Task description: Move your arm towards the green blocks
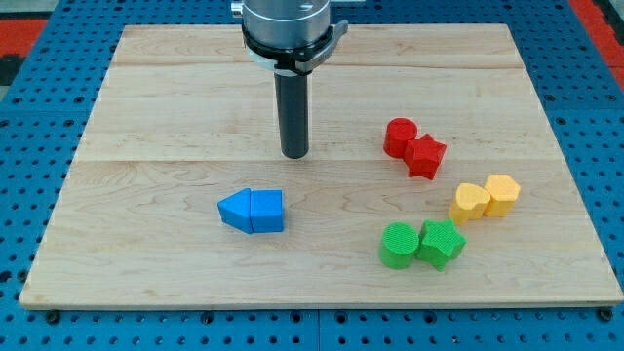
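Observation:
Two green blocks sit touching near the view's bottom right: a green cylinder on the left and a green star on the right. My tip stands on the wooden board at the upper middle. It is well up and to the left of the green blocks, touching no block.
Two blue blocks lie joined just below my tip. A red cylinder and a red star sit to the tip's right. Two yellow blocks lie above and right of the green ones.

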Available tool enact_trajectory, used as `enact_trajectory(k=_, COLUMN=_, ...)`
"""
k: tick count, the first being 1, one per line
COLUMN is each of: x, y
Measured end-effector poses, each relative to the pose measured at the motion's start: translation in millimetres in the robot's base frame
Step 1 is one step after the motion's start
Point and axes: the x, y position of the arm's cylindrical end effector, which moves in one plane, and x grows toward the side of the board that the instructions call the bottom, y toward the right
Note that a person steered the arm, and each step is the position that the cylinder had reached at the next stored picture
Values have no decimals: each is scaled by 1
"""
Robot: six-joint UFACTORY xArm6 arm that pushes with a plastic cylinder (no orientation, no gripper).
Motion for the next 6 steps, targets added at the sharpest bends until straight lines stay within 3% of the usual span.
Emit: enact_trajectory(k=6, x=11, y=15)
